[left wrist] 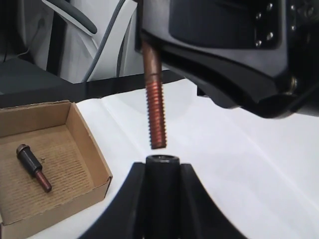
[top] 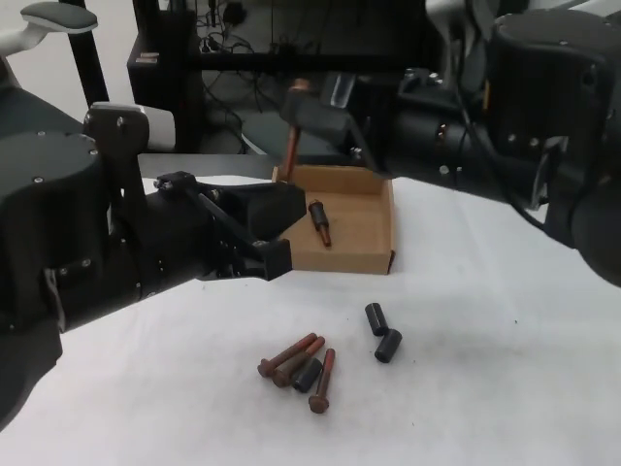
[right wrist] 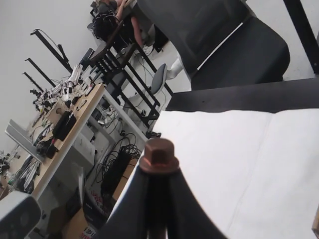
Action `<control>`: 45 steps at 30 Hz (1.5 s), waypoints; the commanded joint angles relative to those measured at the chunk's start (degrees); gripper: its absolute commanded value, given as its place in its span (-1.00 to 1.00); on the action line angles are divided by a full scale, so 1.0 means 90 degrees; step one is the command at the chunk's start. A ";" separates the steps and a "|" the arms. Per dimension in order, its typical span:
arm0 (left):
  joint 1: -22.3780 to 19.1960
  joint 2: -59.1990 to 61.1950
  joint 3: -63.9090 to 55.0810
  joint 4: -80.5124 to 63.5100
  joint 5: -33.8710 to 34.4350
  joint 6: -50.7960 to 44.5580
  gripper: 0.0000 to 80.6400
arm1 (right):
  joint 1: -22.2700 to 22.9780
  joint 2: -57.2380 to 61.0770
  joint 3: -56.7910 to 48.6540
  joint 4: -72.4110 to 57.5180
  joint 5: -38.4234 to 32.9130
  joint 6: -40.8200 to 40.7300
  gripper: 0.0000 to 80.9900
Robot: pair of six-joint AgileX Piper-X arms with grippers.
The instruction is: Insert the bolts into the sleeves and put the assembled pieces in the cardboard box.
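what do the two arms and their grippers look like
Both arms are matt black with bulky rounded housings dotted with small screws. The left arm has a pale grey cap at one joint; the right arm carries a thin cable along its side. The left gripper and right gripper have smooth black fingers that curve inward to narrow tips.

high camera overlooks the bench [top: 485, 388]; close wrist cameras share the bolt [left wrist: 155, 112].

A white cloth [top: 485, 320] is covering the bench; a black metal rack [top: 175, 87] and a cluttered wooden-topped desk [right wrist: 87, 104] are standing behind.
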 commanded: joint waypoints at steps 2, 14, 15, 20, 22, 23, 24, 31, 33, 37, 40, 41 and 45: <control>-0.0012 -0.0014 -0.0078 -0.0143 -0.0040 -0.0001 -0.96 | -0.0058 -0.0027 -0.0073 -0.0023 -0.0093 -0.0060 -0.99; -0.0012 -0.0014 -0.0078 -0.0141 -0.0066 -0.0001 -0.96 | 0.0019 -0.0027 -0.0073 0.0070 -0.0288 -0.0045 -0.99; -0.0012 -0.0014 -0.0078 -0.0141 -0.0066 -0.0001 -0.96 | 0.0036 -0.0027 -0.0073 0.0070 -0.0288 -0.0045 -0.99; 0.0005 -0.0014 -0.0078 -0.0141 -0.0089 0.0012 -0.96 | 0.0210 -0.0027 -0.0073 0.0070 -0.0288 -0.0045 -0.99; 0.0005 -0.0014 -0.0078 -0.0141 -0.0089 0.0025 -0.96 | 0.0260 -0.0027 -0.0073 0.0070 -0.0260 -0.0045 -0.99; 0.0005 -0.0014 -0.0078 -0.0141 -0.0089 0.0025 -0.96 | 0.0272 -0.0027 -0.0073 0.0070 -0.0251 -0.0045 -0.99; 0.0005 -0.0014 -0.0078 -0.0141 -0.0089 0.0025 -0.96 | 0.0270 -0.0027 -0.0073 0.0084 -0.0238 -0.0045 -0.99; 0.0005 -0.0014 -0.0078 -0.0141 -0.0290 0.0182 -0.96 | 0.0334 -0.0044 -0.0073 0.0401 -0.0240 0.0026 -0.99; 0.0005 -0.0014 -0.0078 -0.0141 -0.0223 0.0182 -0.96 | 0.0392 -0.0044 -0.0073 0.0401 -0.0136 0.0023 -0.99; 0.0005 -0.0014 -0.0078 -0.0141 -0.0364 0.0186 -0.96 | 0.0501 -0.0078 -0.0073 0.0422 0.0147 0.0023 -0.99; 0.0005 -0.0014 -0.0078 -0.0141 -0.0592 0.0186 -0.96 | 0.0632 -0.0105 -0.0073 0.0552 0.0296 -0.0095 -0.99; 0.0005 -0.0014 -0.0078 -0.0141 -0.0592 0.0186 -0.96 | 0.0672 -0.0105 -0.0073 0.0591 0.0298 -0.0113 -0.99; 0.0005 -0.0014 -0.0078 -0.0141 -0.0590 0.0198 -0.96 | 0.0764 -0.0105 -0.0059 0.0633 0.0438 -0.0151 -0.99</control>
